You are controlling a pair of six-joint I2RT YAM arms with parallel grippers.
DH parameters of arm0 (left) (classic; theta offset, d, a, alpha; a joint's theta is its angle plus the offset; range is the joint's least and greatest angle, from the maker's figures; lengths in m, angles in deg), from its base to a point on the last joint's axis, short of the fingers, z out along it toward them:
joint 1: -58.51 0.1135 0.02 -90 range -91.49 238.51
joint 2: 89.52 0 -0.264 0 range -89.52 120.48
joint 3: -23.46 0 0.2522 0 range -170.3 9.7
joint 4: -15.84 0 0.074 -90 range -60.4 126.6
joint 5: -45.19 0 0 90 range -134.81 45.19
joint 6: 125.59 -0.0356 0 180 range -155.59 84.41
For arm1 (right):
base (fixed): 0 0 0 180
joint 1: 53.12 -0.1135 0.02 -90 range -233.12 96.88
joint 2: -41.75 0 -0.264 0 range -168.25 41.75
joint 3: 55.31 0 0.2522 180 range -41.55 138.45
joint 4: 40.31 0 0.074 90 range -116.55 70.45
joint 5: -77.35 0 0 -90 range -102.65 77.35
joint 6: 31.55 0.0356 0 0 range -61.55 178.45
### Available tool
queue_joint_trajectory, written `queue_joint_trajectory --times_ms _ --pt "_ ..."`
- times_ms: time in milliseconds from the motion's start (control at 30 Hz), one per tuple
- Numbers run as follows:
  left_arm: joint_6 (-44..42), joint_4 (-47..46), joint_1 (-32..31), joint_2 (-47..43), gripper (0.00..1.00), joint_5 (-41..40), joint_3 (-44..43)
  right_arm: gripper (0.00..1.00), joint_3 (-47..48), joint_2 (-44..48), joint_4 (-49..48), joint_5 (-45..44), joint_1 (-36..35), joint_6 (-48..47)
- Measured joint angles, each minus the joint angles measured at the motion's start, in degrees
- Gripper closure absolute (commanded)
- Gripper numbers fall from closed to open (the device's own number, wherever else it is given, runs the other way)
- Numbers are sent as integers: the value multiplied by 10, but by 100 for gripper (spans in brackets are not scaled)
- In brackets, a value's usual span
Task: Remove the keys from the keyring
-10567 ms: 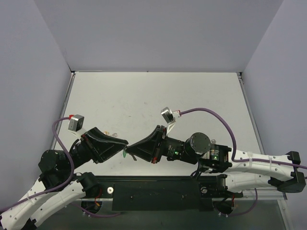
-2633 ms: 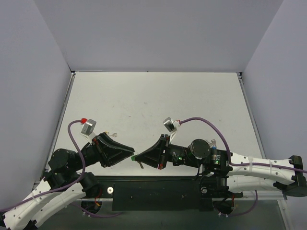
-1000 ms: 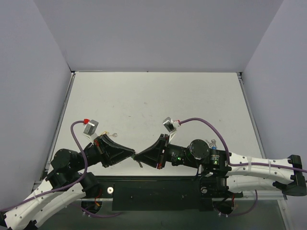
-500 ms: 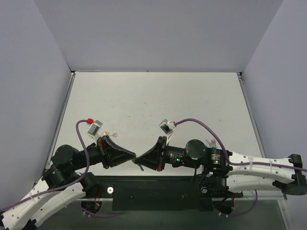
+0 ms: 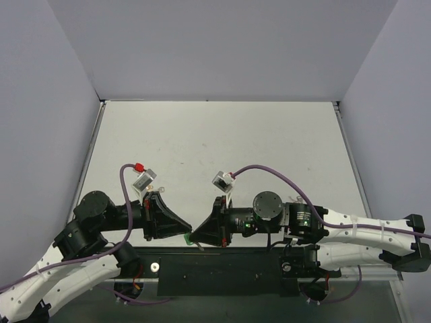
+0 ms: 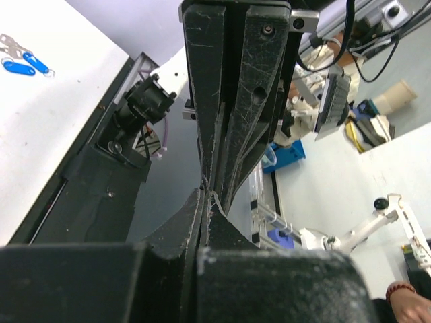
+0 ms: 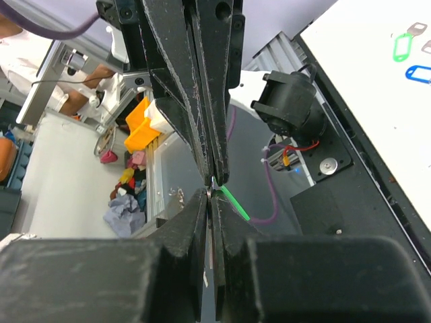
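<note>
My left gripper (image 5: 187, 235) and right gripper (image 5: 195, 237) meet tip to tip above the table's near edge. The left gripper (image 6: 204, 196) is shut on the keyring: its green tag (image 7: 236, 202) sticks out at the right gripper's fingertips, seen edge-on in the right wrist view and as a green speck from above (image 5: 186, 237). A thin loop of the metal ring (image 6: 217, 201) shows at the tips. The right gripper (image 7: 211, 195) is shut on the silver key (image 7: 211, 259), a thin strip between its fingers; the key's end pokes out below (image 5: 199, 245).
Other tags lie on the table: blue tags (image 6: 27, 64) with silver keys (image 6: 13, 44) in the left wrist view, and a green tag (image 7: 403, 46) and a blue one (image 7: 419, 73) in the right wrist view. The black base rail (image 5: 215, 268) runs below the grippers.
Both arms have drawn toward the near edge and their wrists have rolled, the cameras swinging up. The left gripper has closed, and the right has stayed shut throughout.
</note>
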Motion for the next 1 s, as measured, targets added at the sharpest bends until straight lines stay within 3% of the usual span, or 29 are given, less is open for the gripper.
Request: queue_joint_trajectory --times_ms 333,400,467,667,833,933,1000 --pt "-32 54 1 15 97 38 -24 100 10 -15 16 27 -7 -2" --pt "-32 55 1 15 89 38 -24 100 10 -15 16 27 -7 -2" --pt "-33 57 1 15 73 36 -27 100 10 -15 15 27 -7 -2" --pt "-26 56 0 14 43 25 -33 100 10 -21 -2 14 -7 -5" --pt "-22 54 -3 10 34 18 -37 100 10 -24 -22 -8 -7 -9" --pt "-17 48 -3 7 22 8 -37 100 10 -24 -25 -14 -7 -10" --pt "-12 43 -3 7 21 -3 -37 100 10 -24 -27 -17 -7 -10"
